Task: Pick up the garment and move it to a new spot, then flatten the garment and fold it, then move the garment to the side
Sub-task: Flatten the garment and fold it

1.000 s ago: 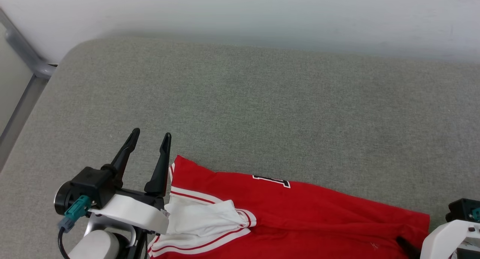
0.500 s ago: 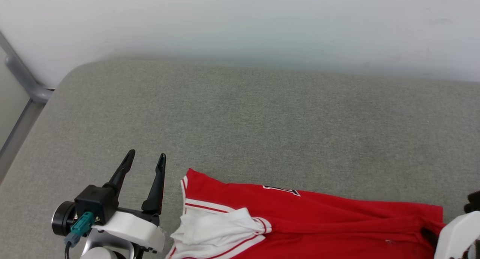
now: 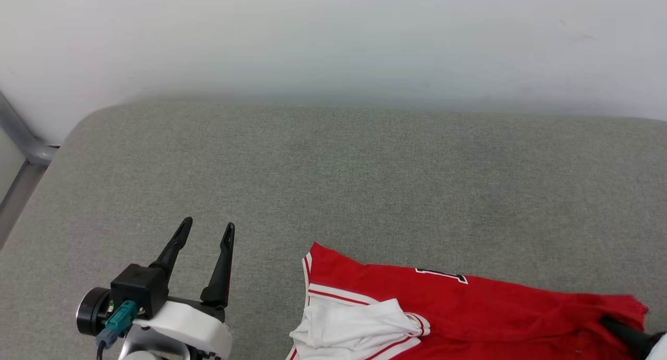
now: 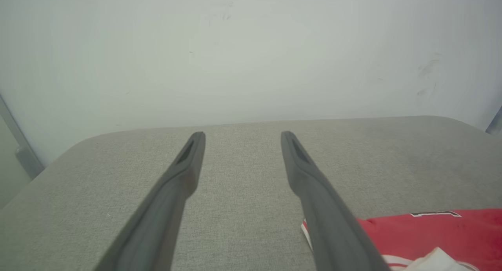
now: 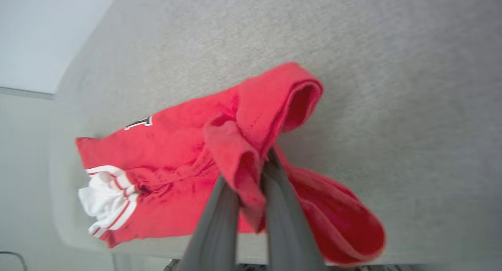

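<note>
The garment (image 3: 484, 310), a red jersey with a white sleeve (image 3: 359, 329) and striped trim, lies crumpled at the near right of the grey cushioned surface (image 3: 333, 183). A bit of black lettering (image 3: 443, 274) shows on it. My right gripper (image 5: 249, 169) is shut on a bunched red edge of the garment (image 5: 176, 145), which is lifted into a fold around the fingers (image 5: 282, 216). One dark finger (image 3: 625, 335) of that gripper shows at the garment's right end. My left gripper (image 3: 208, 225) stands open and empty, left of the garment and apart from it, over bare cushion (image 4: 242, 135).
A pale wall (image 3: 333, 37) runs along the far edge of the surface. A grey metal frame (image 3: 21, 146) stands at the left, beyond the rounded corner. The surface's near edge (image 5: 157, 253) lies just past the garment in the right wrist view.
My right gripper has shut on the garment's right edge and dragged it to the right, away from my left gripper. The head camera has tilted, so the wall takes up more of the picture.
</note>
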You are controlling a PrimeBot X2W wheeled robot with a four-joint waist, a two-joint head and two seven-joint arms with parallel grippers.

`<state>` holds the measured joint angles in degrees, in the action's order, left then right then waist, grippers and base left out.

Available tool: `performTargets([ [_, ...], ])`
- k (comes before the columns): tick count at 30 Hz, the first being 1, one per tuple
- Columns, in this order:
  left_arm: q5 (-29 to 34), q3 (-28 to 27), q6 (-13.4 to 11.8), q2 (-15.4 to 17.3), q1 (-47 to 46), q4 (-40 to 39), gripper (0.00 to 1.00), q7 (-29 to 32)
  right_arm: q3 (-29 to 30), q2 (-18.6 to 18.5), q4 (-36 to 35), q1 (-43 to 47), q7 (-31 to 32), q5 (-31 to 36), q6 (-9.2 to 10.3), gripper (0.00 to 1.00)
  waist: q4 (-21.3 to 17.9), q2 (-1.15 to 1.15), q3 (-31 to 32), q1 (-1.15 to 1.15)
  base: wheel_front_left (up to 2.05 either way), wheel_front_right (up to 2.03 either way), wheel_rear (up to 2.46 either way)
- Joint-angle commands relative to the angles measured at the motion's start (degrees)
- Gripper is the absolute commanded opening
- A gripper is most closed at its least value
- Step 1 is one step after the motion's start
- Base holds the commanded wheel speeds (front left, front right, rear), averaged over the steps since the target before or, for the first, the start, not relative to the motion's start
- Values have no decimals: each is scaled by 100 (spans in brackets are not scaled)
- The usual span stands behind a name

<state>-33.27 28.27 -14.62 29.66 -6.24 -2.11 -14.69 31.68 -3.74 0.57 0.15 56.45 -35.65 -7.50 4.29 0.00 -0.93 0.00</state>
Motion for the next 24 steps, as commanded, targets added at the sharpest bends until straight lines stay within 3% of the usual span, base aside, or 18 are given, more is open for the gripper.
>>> performTargets([
  [1,28,7,-16,5,63,-2,100,19,-20,36,-10,-87,112,-210,3,0,1,0,11,0,0,0,0],
  [5,33,40,-33,-7,46,-5,100,51,-216,93,187,-199,530,-1679,3,0,48,0,38,0,0,0,0],
  [11,5,103,17,-31,-72,16,100,128,-1140,91,628,-171,304,-3310,3,0,204,0,15,0,0,0,0],
  [18,28,177,56,-87,-213,27,100,145,-2591,92,1016,-416,-550,-4318,2,0,412,0,-135,0,0,0,0],
  [24,28,233,150,-203,-384,109,100,112,-3881,90,1362,-749,-1332,-4776,2,0,624,0,-326,0,0,0,0],
])
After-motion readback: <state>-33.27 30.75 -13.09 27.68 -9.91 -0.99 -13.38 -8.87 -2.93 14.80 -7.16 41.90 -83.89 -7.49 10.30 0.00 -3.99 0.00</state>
